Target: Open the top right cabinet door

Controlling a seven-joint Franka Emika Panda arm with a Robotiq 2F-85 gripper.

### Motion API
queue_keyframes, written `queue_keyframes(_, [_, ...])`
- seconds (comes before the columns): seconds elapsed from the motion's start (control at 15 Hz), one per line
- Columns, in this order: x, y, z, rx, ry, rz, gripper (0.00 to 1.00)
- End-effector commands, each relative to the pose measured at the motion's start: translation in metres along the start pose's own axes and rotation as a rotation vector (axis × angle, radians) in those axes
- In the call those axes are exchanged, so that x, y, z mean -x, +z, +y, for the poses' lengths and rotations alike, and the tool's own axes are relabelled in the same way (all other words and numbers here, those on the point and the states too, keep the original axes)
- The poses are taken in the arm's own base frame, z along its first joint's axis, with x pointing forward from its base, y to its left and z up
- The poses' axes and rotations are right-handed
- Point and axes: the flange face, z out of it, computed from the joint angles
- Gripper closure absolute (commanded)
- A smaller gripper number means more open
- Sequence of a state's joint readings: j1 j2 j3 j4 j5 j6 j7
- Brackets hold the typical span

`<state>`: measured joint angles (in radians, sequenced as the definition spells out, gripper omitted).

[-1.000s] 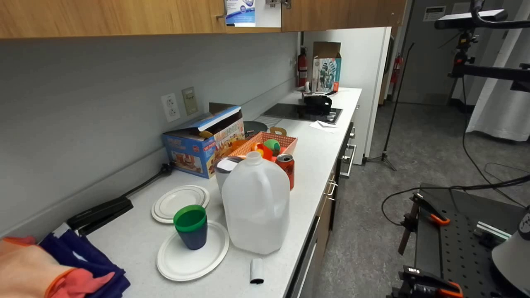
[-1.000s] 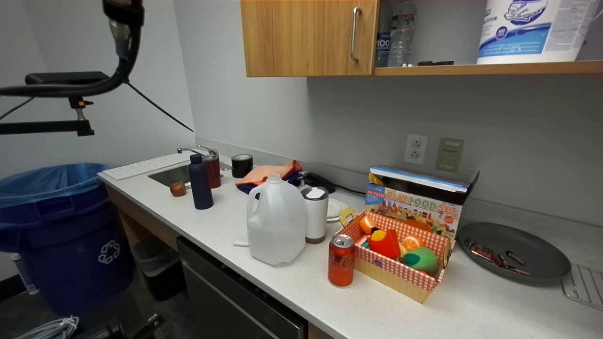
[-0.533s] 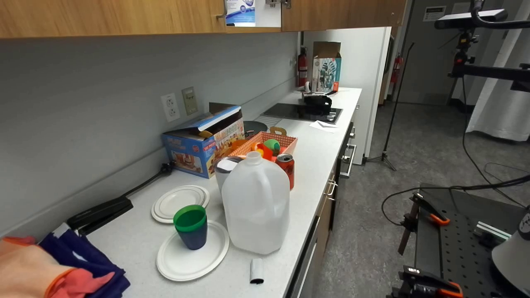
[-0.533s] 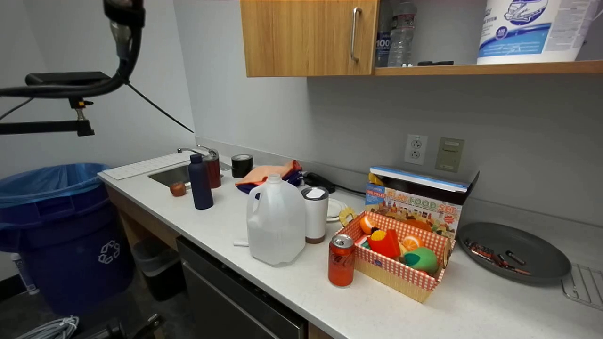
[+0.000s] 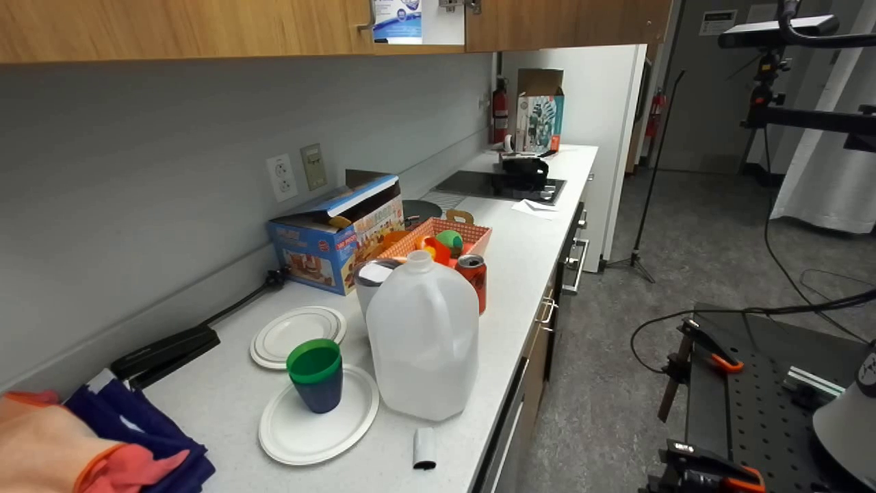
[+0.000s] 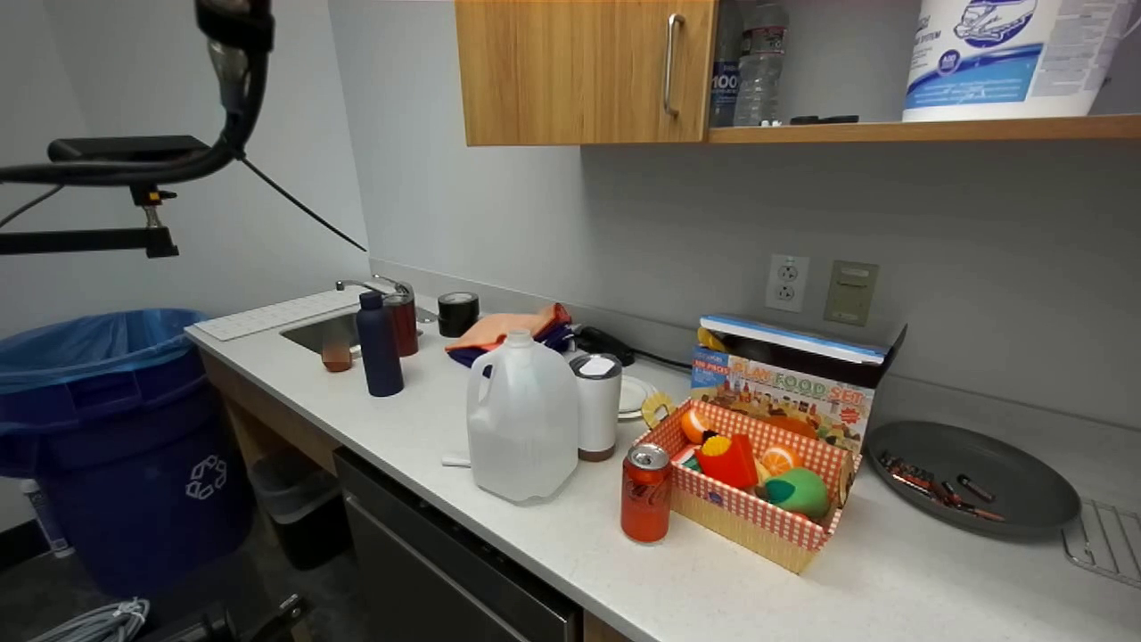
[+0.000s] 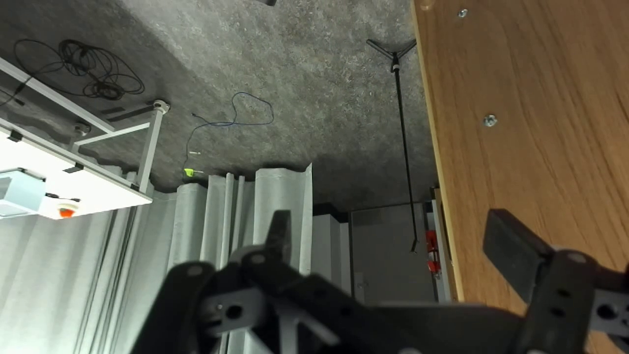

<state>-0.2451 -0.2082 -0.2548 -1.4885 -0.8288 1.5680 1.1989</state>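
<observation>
In an exterior view, the cabinet door (image 5: 564, 26) is seen swung out at the top, right of centre, beside the uncovered shelf (image 5: 419, 50), while a closed wooden door (image 5: 185, 29) is seen to its left; below, a plastic jug (image 5: 423, 346), a soda can (image 5: 478, 279) and a toy box (image 5: 309, 253) are placed on the counter (image 5: 233, 411). In an exterior view, bottles (image 6: 762, 67) and a white bucket (image 6: 1016, 67) are exposed on that shelf. In the wrist view, the right side is filled by the cabinet door, and its edge is seen between the fingers (image 7: 513, 253) of the gripper (image 7: 388, 228), which are spread wide; whether the wood is touched cannot be told
</observation>
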Motion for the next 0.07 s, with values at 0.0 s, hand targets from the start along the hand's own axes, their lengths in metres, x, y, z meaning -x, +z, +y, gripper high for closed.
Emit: queue_keyframes(0.0, [-0.0009,-0.0005,-0.0009,0.001,0.000,-0.001,0.00])
